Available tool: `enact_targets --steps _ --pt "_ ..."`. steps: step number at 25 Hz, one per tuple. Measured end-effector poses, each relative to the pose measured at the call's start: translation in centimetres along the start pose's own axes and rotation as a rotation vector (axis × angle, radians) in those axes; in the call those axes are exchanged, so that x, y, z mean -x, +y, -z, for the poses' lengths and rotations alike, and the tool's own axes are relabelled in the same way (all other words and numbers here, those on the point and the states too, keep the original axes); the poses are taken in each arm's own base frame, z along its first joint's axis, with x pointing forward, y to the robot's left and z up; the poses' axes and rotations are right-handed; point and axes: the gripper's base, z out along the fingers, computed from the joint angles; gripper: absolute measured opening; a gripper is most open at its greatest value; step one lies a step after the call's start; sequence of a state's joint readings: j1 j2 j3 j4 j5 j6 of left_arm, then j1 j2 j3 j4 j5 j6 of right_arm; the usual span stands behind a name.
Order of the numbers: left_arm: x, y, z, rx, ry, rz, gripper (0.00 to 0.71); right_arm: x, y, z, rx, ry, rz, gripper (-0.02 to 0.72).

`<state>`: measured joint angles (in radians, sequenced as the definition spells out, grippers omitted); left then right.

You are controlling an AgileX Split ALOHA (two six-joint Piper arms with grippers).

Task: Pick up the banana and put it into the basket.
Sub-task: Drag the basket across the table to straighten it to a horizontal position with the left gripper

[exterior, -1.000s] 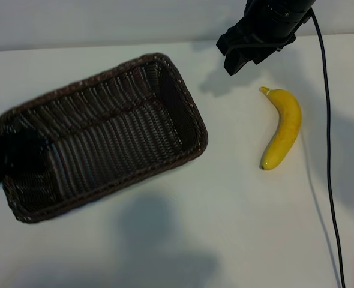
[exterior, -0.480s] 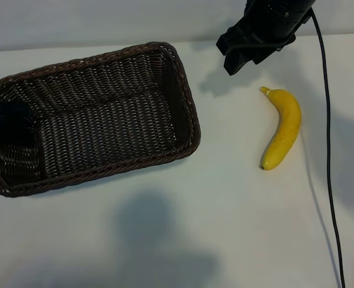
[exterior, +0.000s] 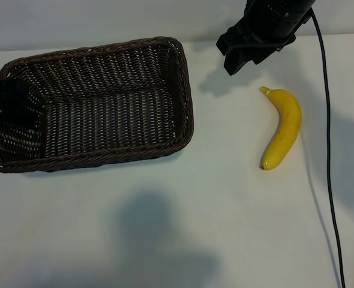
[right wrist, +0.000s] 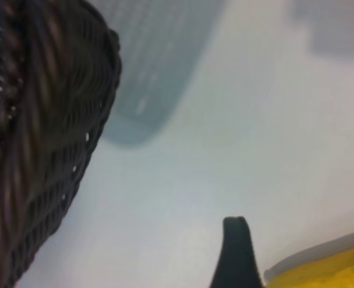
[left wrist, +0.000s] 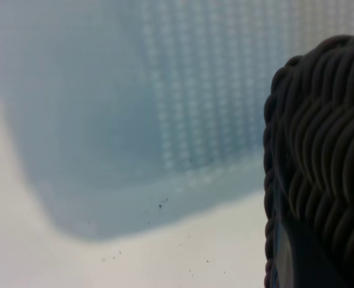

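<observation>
The banana (exterior: pixel 282 129) lies on the white bench (exterior: pixel 225 228), at about 3 o'clock from the basket (exterior: pixel 93 102) and well apart from it. The right pincer (exterior: pixel 244 57) hangs open near the banana's stem end, at about 11 o'clock from it, and holds nothing. The left pincer (exterior: pixel 6 102) is closed on the basket's short wall at the 9 o'clock end.

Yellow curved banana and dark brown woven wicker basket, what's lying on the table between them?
Nothing: the exterior view shows bare white table between banana and basket.
</observation>
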<state>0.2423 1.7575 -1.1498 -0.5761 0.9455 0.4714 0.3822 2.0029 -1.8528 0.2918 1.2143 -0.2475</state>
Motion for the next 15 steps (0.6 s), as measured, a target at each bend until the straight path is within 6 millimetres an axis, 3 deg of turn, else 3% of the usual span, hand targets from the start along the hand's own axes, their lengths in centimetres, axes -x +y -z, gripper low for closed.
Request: enact_targets --steps 6,15 --pt "0.4 0.1 -2.1 -0.008 0.043 -0.03 0.164 0.0 0.0 0.0 0.0 0.0 -0.002 0.539" --pt "3.3 -4.1 -4.9 -0.035 0.069 -0.12 0.164 0.0 0.0 0.0 -0.001 0.0 -0.001 0.539"
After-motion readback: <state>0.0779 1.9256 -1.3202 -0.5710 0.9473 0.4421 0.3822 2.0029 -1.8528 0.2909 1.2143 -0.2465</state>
